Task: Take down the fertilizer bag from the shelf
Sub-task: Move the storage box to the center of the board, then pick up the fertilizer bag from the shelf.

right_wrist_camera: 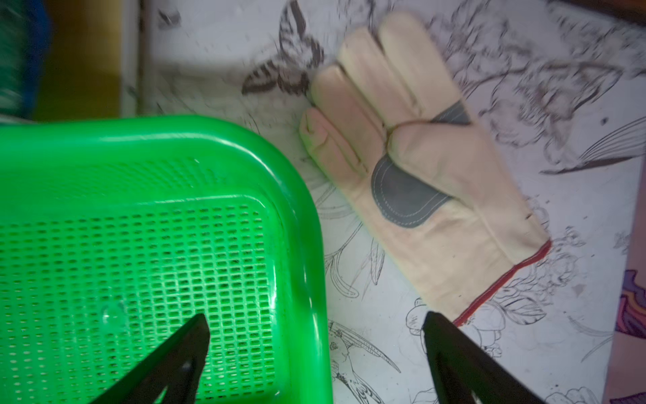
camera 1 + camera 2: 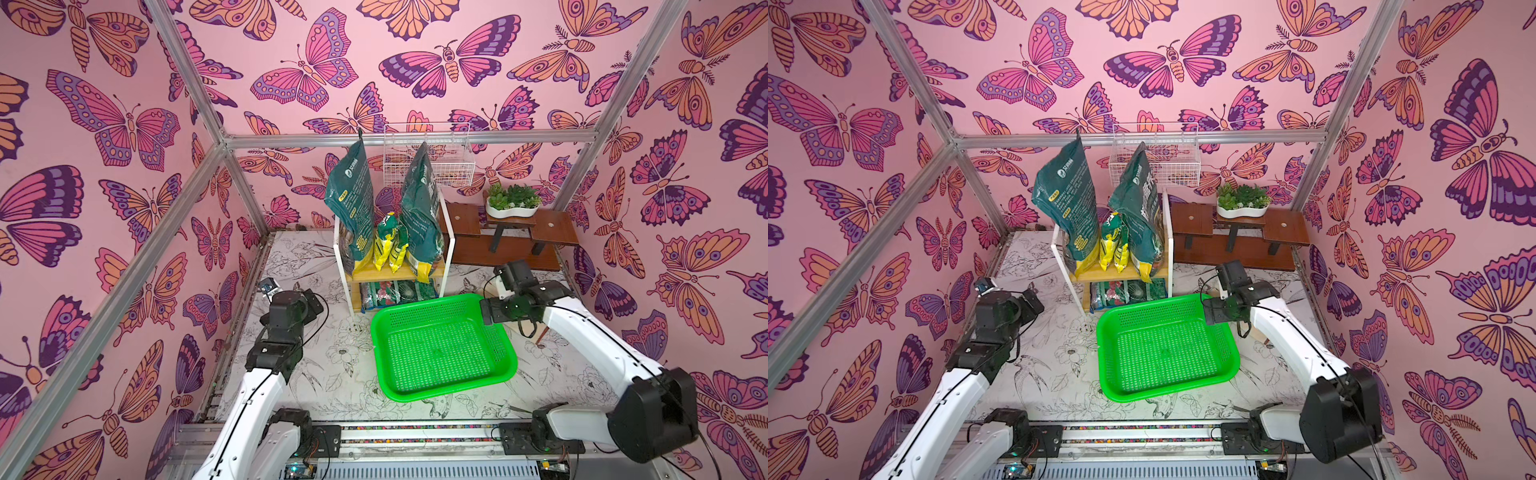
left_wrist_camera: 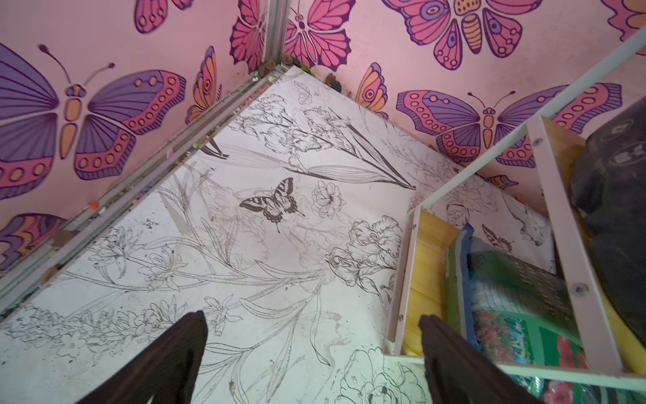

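Fertilizer bags are on the top board of the shelf (image 2: 399,272), at 12 o'clock in both top views, behind the green tray (image 2: 446,390). Two tall dark green bags stand there, the left bag (image 2: 353,199) and the right bag (image 2: 419,208), with small yellow packets (image 2: 388,245) wedged between them. I can't tell which one you're meant to take. The tall bags' long axis is near vertical, tops leaning slightly apart.

Your right gripper (image 1: 316,316) is spread wide with nothing in it, hovering over the tray's far right corner, a work glove (image 1: 419,168) lying just beside on the table. From it the right bag sits at about 11 o'clock and higher up.

Your left gripper (image 3: 311,316) is also spread and empty, beside the shelf's left legs. The left bag is at roughly 1 o'clock from it, well above.

Each arm looks nearest its own-side bag. Either way you probably need to go up before going in.
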{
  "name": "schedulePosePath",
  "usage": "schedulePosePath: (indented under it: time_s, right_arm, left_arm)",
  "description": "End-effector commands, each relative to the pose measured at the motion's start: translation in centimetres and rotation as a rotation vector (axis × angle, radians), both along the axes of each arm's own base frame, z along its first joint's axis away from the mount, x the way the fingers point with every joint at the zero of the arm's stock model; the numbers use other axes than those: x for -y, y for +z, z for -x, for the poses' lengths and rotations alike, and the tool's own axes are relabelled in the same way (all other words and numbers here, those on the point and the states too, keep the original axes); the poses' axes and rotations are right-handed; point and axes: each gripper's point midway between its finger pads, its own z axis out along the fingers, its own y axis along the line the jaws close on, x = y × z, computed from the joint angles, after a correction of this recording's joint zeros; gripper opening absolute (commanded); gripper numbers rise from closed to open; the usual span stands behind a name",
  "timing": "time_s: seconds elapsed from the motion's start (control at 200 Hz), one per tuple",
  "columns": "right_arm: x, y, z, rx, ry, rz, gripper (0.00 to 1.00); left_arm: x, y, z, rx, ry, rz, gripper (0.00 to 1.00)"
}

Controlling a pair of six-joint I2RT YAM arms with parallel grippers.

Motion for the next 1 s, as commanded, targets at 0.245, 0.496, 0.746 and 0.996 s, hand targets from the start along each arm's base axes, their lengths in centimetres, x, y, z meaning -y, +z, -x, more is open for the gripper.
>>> schedulePosePath:
  time_s: [0.245, 0.496, 0.746, 0.996]
  right_arm:
    - [-2.2, 18.2, -1.5, 0.5, -0.063, -0.406, 0.99]
    - [-8.6, 23.4, -1.0, 0.515, 0.174, -0.533, 0.95]
    - [-13.9, 27.0, 0.9, 0.613, 0.375, -0.484, 0.93]
    - [-17.4, 28.5, 0.3, 0.702, 0.456, -0.396, 0.86]
  left_arm:
    - [2.5, 7.3, 1.2, 0.145, -0.085, 0.122, 1.0]
    - [6.5, 11.9, 1.5, 0.192, -0.246, 0.191, 1.0]
    - [8.8, 12.7, 1.9, 0.202, -0.292, 0.206, 1.0]
    - [9.6, 11.8, 1.9, 0.177, -0.308, 0.208, 1.0]
